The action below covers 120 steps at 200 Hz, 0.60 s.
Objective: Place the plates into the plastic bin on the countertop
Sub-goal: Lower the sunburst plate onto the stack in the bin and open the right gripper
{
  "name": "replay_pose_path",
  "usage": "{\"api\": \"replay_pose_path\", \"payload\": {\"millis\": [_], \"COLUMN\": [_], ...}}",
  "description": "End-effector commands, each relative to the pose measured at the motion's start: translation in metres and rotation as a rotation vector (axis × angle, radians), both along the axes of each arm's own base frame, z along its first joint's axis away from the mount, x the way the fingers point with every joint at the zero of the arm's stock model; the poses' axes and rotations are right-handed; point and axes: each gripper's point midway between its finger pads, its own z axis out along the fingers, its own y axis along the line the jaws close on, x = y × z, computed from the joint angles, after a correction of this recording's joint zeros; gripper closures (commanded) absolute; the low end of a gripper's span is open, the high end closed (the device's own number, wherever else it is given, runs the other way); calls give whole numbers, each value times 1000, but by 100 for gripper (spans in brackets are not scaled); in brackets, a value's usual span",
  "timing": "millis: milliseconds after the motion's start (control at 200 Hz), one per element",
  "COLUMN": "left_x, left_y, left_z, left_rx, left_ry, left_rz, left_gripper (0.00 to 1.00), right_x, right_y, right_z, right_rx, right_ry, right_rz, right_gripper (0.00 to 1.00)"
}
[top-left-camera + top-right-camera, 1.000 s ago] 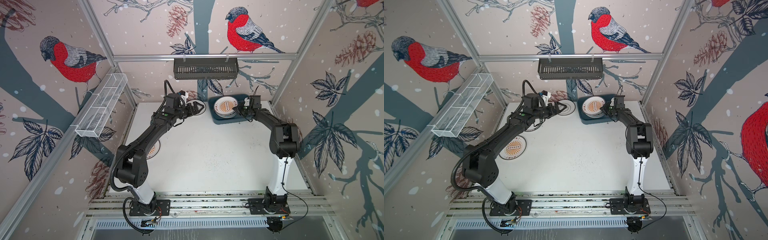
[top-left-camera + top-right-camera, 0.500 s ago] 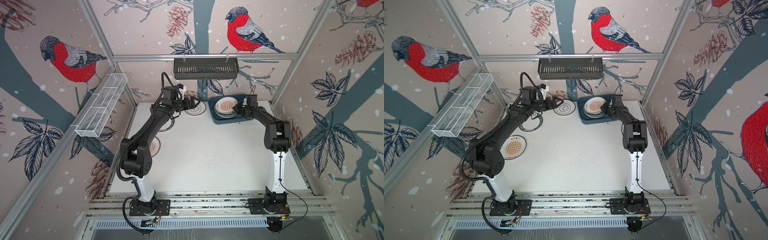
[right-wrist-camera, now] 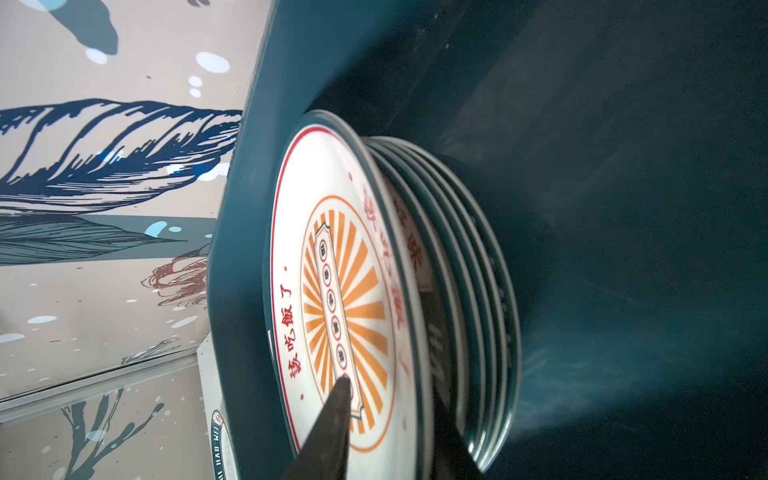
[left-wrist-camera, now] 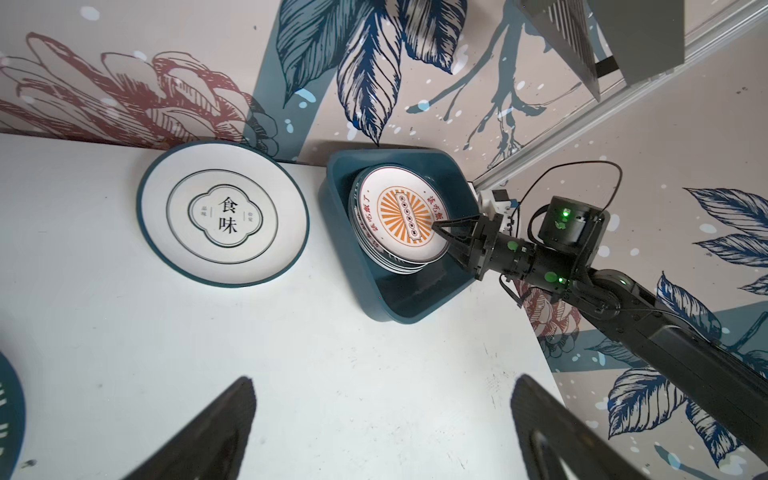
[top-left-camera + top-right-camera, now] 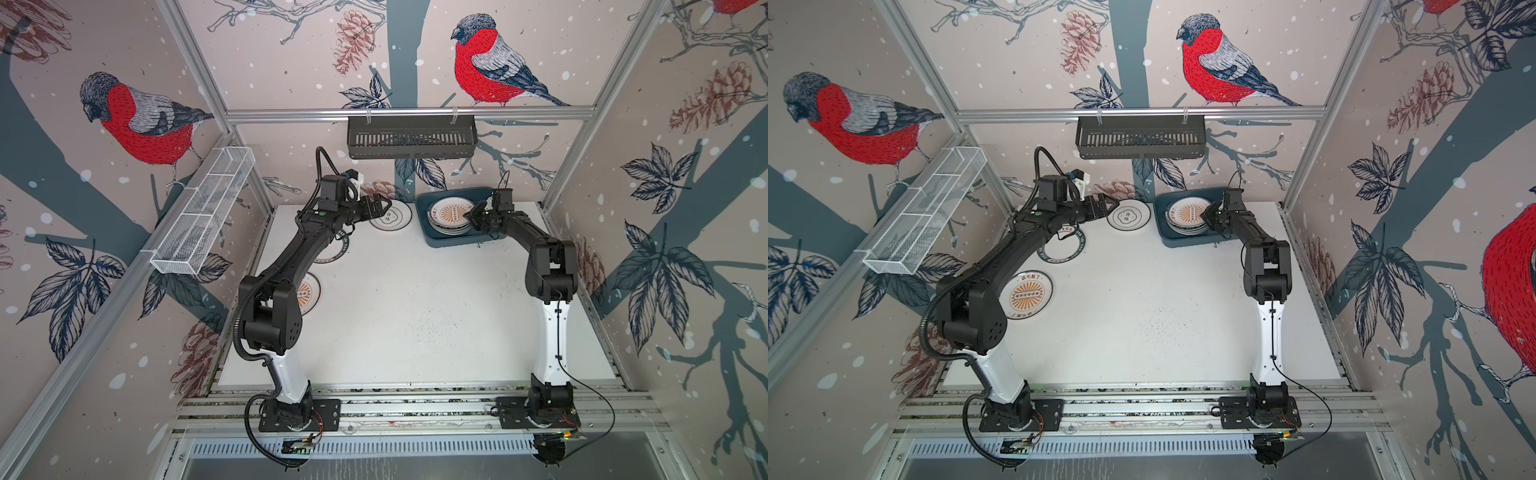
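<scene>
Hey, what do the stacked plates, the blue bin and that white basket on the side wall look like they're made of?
The plates look like glazed ceramic, possibly melamine: glossy white faces, printed designs, thin hard rims. The bin looks like moulded plastic: smooth dull teal walls, rounded corners. The basket looks like white-coated wire mesh: a fine see-through grid.

Robot lab cell, this one: aluminium frame (image 5: 291, 114) boxes in a white bench (image 5: 415, 311), bullfinch-print wall panels (image 5: 478, 70) all round, left arm (image 5: 270, 307) and right arm (image 5: 550, 274) bolted to rails (image 5: 415, 409) at six o'clock, black shelf basket (image 5: 411, 137) hanging at twelve.
</scene>
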Motion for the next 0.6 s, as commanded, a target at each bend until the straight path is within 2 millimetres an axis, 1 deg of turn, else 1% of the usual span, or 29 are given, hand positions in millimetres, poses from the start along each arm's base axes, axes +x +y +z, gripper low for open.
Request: {"api": "replay_pose_path", "payload": {"millis": [0, 25, 140, 245, 295, 365, 470, 595], "left_x": [4, 4, 4, 4, 4, 2, -2, -8], "left_y": [10, 12, 14, 16, 18, 20, 23, 33], "left_z": [9, 9, 7, 3, -1, -4, -8, -13], "left_rx": [0, -2, -13, -12, -11, -10, -9, 3], "left_ry": [-44, -43, -34, -22, -12, -3, 12, 30], "left_rz": [27, 32, 39, 48, 57, 68, 82, 122], "left_gripper": [4, 4, 4, 4, 4, 4, 4, 4], "right_x": [-3, -3, -5, -7, -7, -8, -8, -8], "right_y": [-3, -3, -7, -12, -13, -14, -11, -5], "right_z": [-4, -3, -1, 2, 7, 12, 18, 24], "right_rx": [-26, -29, -55, -89, -105, -118, -135, -168], "right_ry": [22, 21, 24, 29, 21, 15, 4, -7], "right_rz": [0, -2, -6, -23, -25, -24, -11, 6], "right_gripper": [64, 61, 54, 46, 42, 40, 36, 33]}}
